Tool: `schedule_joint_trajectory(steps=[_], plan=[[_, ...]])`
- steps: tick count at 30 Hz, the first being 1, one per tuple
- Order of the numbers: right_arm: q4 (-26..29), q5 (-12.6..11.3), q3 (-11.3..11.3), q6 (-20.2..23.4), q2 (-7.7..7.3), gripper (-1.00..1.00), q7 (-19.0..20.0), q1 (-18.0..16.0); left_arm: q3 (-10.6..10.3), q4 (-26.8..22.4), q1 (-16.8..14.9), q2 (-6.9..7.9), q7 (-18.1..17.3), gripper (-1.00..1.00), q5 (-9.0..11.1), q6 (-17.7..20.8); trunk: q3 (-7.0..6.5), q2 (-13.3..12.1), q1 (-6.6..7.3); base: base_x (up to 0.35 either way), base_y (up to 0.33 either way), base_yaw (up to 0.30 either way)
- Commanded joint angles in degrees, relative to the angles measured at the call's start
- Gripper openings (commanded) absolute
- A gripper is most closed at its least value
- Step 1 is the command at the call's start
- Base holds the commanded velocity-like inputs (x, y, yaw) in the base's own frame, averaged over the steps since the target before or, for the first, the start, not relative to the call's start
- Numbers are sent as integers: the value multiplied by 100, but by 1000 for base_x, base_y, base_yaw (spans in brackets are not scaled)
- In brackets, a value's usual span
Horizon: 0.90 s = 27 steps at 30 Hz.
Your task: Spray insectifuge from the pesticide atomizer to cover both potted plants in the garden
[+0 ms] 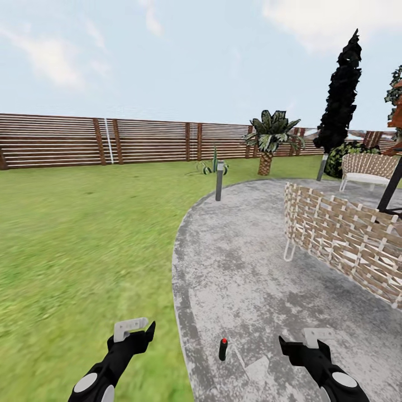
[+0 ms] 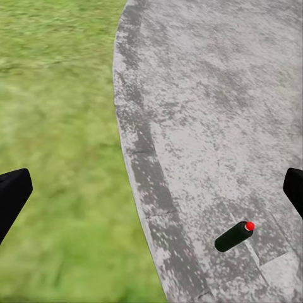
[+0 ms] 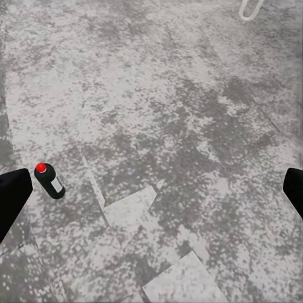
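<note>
Standing upright on the mottled grey patio (image 1: 245,268) near its curved edge with the lawn (image 1: 84,234), the pesticide atomizer (image 1: 223,349) shows as a small dark bottle with a red dot on top, between the two grippers and touched by neither. The left gripper (image 1: 137,329) hangs over the grass with its jaws spread and empty, and the right gripper (image 1: 304,341) hangs over the paving, also spread and empty. Beyond stand a woven chair (image 1: 340,234), a short grey lamp post (image 1: 219,180), a palm (image 1: 271,139) and the slatted wooden fence (image 1: 111,139).
</note>
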State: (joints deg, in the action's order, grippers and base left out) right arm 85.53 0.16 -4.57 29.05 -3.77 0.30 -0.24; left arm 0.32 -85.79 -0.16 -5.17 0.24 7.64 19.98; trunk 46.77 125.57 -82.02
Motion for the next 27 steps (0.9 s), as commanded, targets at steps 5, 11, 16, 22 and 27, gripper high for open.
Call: schedule_joint_trajectory(steps=[5,11,16,22,27], plan=[[8,2,-1,30,-1,100,1,-2,3,-8,-2,-2,1,100,54,33,5,3,1,0,-7,0],[8,2,0,30,-1,100,4,-2,3,-8,-2,-2,2,100,54,33,5,3,1,0,-36,0],[8,2,-1,30,-1,100,4,-2,3,-8,-2,-2,1,100,54,33,5,3,1,0,-89,0],[8,2,0,30,-1,100,4,-2,3,-8,-2,-2,2,100,54,25,5,3,1,0,-17,0],[8,2,0,30,-1,100,5,-2,3,-8,-1,-2,2,100,54,24,5,3,1,0,-13,0]])
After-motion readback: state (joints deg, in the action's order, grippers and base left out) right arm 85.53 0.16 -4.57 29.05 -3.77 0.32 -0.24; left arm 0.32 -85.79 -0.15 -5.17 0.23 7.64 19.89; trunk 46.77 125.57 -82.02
